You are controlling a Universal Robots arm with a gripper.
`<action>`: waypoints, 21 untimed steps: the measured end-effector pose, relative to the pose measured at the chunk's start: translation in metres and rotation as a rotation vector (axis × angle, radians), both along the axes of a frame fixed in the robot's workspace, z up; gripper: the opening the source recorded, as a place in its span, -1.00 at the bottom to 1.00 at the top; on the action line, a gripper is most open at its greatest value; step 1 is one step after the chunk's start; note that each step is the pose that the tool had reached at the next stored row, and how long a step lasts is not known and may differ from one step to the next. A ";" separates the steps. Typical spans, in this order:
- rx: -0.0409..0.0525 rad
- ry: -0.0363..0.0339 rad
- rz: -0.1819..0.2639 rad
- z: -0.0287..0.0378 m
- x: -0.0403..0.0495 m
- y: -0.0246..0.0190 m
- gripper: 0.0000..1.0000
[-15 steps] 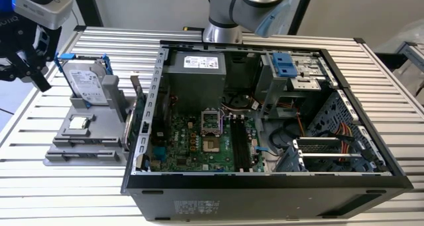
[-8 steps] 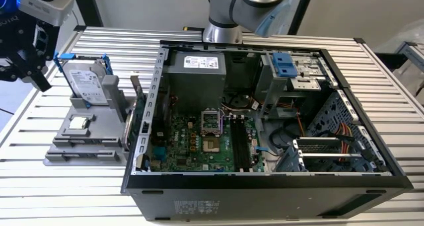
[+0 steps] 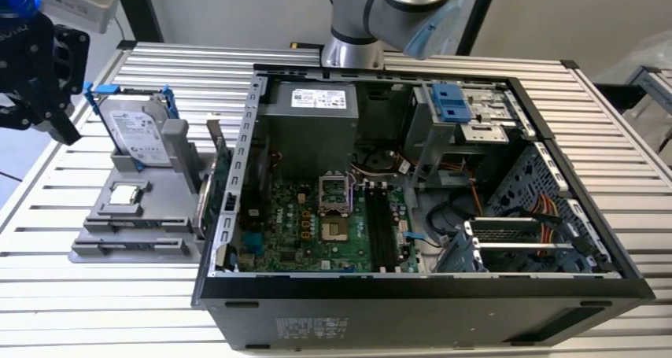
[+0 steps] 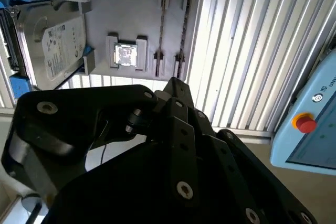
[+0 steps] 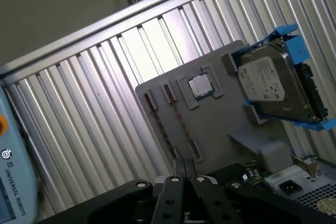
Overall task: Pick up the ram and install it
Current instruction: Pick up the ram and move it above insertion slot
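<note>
While the ram (image 4: 181, 30) is sitting edgewise in the grey rack (image 4: 134, 9), the hand (image 5: 185, 165) is hovering nearby, clenched and empty.

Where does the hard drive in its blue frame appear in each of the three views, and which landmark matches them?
Exterior view: the hard drive stands on the grey holder, to the exterior view's left of the computer case.
Second wrist view: hard drive, at the holder's edge.
First wrist view: hard drive, same holder.
Shared landmark: the square processor chip beside it.
</note>
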State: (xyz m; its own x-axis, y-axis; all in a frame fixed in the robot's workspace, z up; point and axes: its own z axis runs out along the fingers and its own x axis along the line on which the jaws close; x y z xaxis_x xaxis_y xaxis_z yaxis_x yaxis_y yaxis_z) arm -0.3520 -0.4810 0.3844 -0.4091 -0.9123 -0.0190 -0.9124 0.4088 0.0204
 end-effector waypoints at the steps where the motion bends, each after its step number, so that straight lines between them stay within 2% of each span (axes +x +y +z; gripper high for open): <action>1: 0.0000 0.0000 0.017 0.0000 0.0000 0.0000 -1.00; 8: 0.0001 -0.0002 0.108 0.0000 0.0001 0.0008 -1.00; 16: -0.0006 -0.0116 0.204 -0.0001 0.0001 0.0017 -1.00; 21: -0.0005 -0.0123 0.257 0.0000 0.0000 0.0023 -1.00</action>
State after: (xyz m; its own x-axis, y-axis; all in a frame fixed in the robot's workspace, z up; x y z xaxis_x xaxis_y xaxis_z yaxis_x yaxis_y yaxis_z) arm -0.3520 -0.4787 0.3844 -0.1633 -0.9863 -0.0221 -0.9866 0.1631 0.0085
